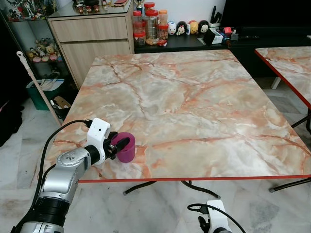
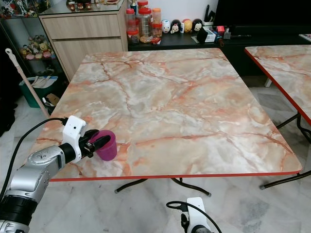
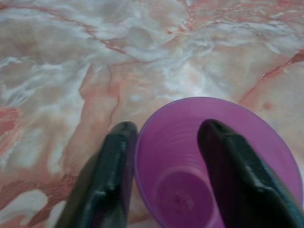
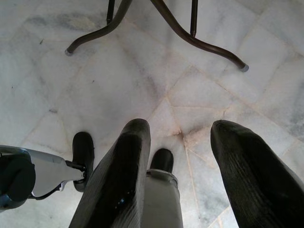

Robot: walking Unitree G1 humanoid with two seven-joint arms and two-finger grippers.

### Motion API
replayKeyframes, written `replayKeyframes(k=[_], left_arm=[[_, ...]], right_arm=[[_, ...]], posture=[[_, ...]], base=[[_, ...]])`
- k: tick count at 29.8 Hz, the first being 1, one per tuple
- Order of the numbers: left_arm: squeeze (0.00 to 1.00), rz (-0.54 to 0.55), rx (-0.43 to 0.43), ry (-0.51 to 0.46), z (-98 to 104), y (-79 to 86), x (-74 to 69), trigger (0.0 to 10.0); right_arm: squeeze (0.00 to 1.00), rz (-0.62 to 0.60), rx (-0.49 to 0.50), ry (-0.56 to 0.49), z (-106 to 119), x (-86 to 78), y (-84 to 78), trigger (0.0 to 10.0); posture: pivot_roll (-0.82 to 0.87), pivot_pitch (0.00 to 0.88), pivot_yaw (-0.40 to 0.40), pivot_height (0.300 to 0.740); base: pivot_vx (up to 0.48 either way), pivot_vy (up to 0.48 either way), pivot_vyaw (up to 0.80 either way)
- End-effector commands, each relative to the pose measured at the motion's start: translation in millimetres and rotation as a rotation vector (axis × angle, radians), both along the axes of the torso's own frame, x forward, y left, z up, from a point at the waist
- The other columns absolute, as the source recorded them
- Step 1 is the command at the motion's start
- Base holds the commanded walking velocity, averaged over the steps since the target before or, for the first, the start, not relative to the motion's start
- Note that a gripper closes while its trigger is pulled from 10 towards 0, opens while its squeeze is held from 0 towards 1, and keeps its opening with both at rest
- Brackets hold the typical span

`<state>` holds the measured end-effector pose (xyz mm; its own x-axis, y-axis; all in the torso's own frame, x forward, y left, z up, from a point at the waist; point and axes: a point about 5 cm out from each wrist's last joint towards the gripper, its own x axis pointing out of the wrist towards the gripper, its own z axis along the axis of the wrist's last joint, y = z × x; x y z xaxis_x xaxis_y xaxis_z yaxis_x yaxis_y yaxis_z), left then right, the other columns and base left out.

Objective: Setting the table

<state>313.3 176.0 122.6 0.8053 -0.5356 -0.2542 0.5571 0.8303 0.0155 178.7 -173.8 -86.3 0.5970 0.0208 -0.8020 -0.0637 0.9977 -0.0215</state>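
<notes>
While upright on the table (image 1: 194,107), purple cup (image 1: 126,147), left hand (image 1: 120,144) straddling its rim.

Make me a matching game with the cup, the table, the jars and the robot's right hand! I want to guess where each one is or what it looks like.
Things:
1. purple cup
2. table
3. jars
4. right gripper

Clues:
A. hanging low over the floor, fingers apart
B. marble-patterned top with a red edge
C. on the dark cabinet beyond the table
D. near the table's front edge, its rim between the left gripper fingers

Pairs: 1-D, 2-B, 3-C, 4-A
</notes>
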Motion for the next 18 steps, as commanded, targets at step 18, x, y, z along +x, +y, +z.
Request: replayKeyframes(k=[18], left_arm=[[0.00,-0.009,-0.041,-0.023,7.9,0.6,0.9,0.0]], right_arm=[[0.00,0.001,0.008,-0.002,0.5,2.0,3.6,10.0]], posture=[[0.03,0.000,0.026,0.740]], base=[[0.000,0.000,0.00]])
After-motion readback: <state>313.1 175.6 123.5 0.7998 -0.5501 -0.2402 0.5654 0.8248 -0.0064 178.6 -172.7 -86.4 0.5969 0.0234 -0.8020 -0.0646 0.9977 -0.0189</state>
